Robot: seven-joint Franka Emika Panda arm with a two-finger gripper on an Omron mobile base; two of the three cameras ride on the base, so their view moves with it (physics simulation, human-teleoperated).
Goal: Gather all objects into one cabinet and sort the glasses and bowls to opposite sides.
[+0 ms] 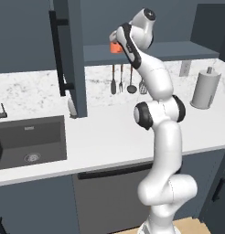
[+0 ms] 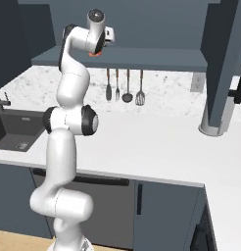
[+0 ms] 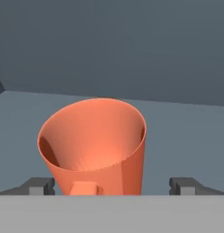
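Arm upright from base, elbow bent over white counter (image 1: pixel 109 132), forearm reaching up to cabinet (image 1: pixel 178 50) shelf; hand level at shelf height; gripper (image 3: pixel 113 185) jaws spread wide, one fingertip on each side of orange mug (image 3: pixel 95 145), no contact visible, nothing held; mug upright on shelf, mouth tilted toward camera; cabinet door (image 1: pixel 71 55) swung open.

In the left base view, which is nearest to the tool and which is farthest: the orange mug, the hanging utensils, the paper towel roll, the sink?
1. Orange mug: on the cabinet shelf, right at the open tool.
2. Hanging utensils: on the wall just below the shelf.
3. Paper towel roll: far right on the counter.
4. Sink: low on the left, farthest.
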